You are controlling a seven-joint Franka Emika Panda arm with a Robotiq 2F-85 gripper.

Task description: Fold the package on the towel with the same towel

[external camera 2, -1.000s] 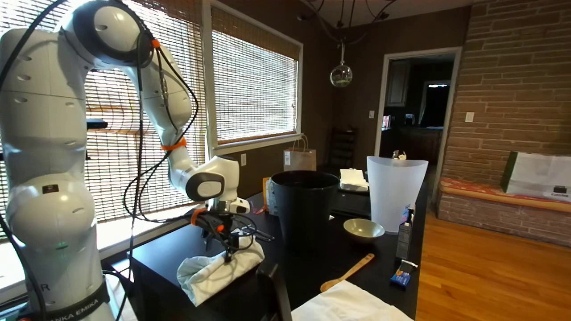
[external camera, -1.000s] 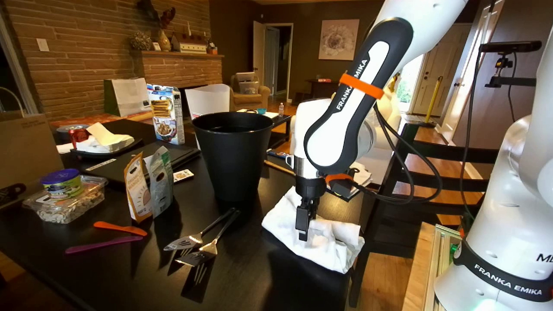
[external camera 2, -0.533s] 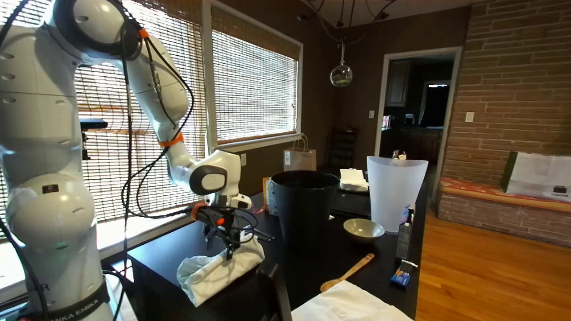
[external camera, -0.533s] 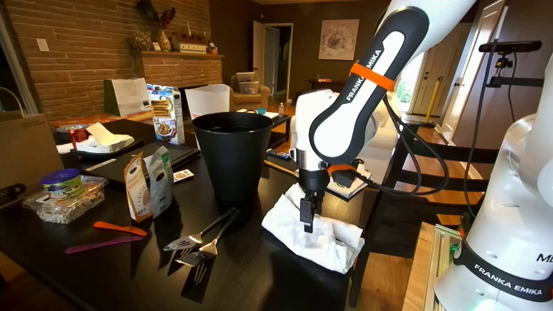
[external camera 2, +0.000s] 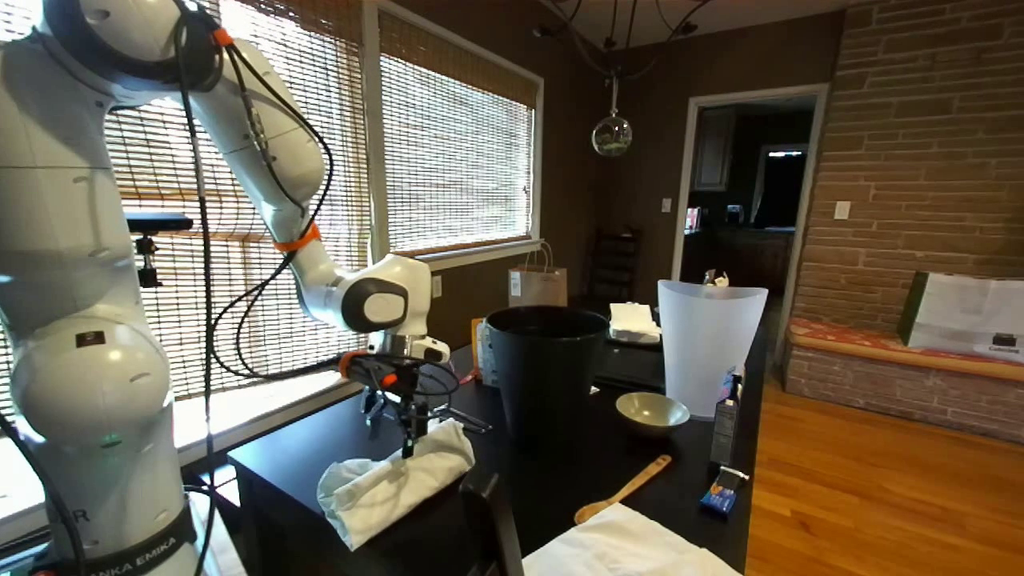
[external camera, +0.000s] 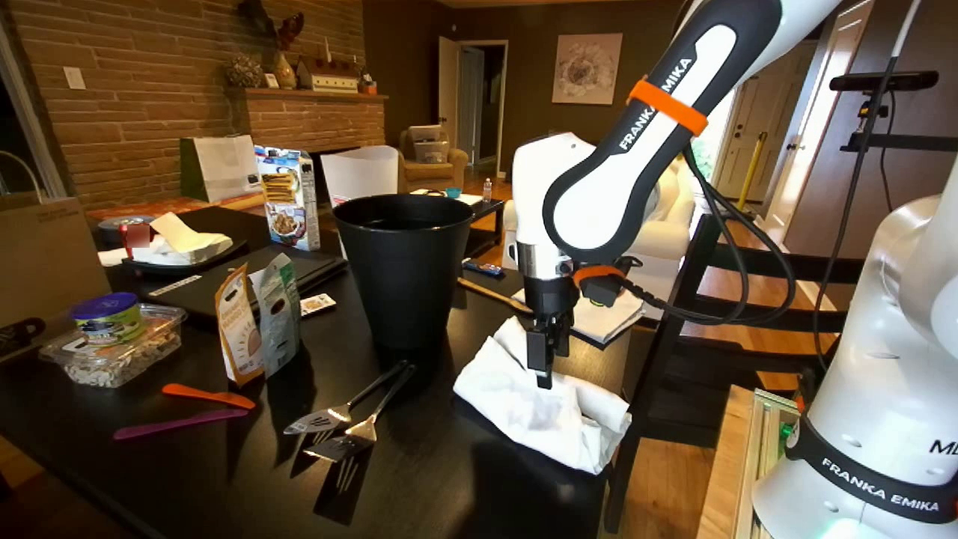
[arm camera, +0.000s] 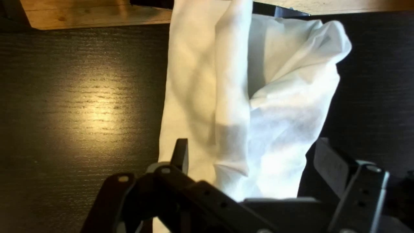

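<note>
While the towel (external camera: 516, 412) lies folded with the bin (external camera: 404, 284) near it, the package out of sight and presumably inside, your empty gripper (arm camera: 254, 154) hangs above it, jaws wide apart, so rise straight up, lest you drag the fold loose.

FRANKA EMIKA on arm (external camera: 632, 163); base (external camera: 861, 423) likewise
</note>
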